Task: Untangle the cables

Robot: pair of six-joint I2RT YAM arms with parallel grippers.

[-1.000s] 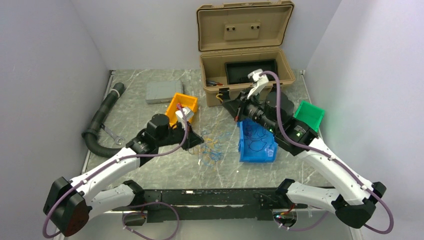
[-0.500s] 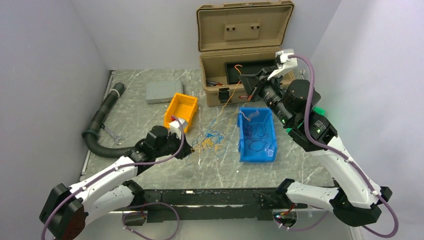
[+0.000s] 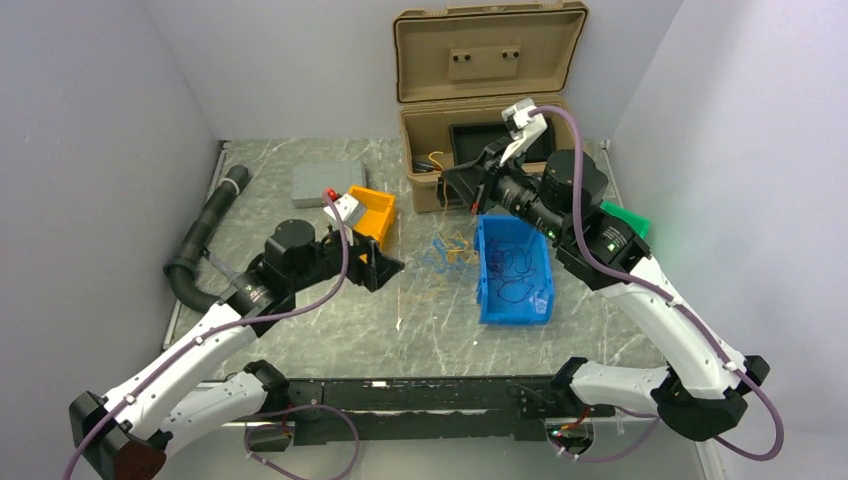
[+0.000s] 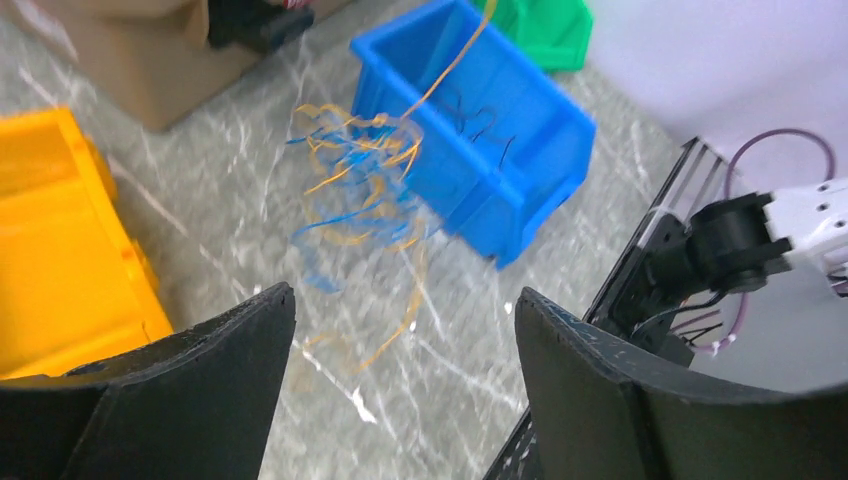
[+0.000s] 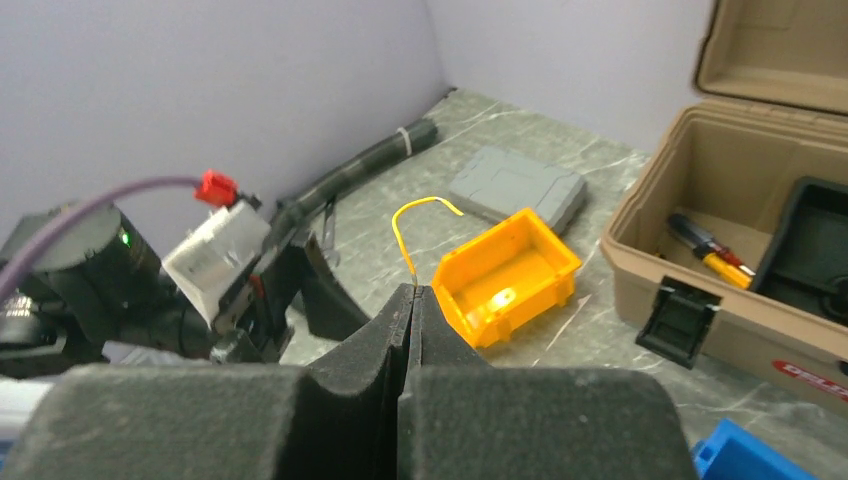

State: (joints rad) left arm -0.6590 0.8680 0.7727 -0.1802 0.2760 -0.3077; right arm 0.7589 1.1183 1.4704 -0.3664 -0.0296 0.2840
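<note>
The cables (image 3: 445, 255) are a loose bunch of thin yellow and blue wires just left of the blue bin (image 3: 513, 268). In the left wrist view the cables (image 4: 360, 180) look blurred, and one yellow strand rises from them past the blue bin (image 4: 480, 150). My right gripper (image 3: 452, 182) hangs above the bunch, shut on a yellow wire (image 5: 420, 215) that curls out of its closed tips (image 5: 413, 290). My left gripper (image 3: 385, 268) stands open left of the bunch; nothing lies between its fingers (image 4: 270, 330). Dark wires (image 3: 515, 270) lie in the blue bin.
An orange bin (image 3: 368, 212) sits behind my left wrist and a green bin (image 3: 625, 222) behind my right arm. An open tan toolbox (image 3: 490, 150) stands at the back, a grey box (image 3: 322, 183) to its left. A black corrugated hose (image 3: 205, 235) and a wrench (image 3: 215, 262) lie at the left.
My left gripper opened, let go of the bunch and rose. The right gripper rose with the yellow wire, then swung left; the bunch shifted toward the blue bin.
</note>
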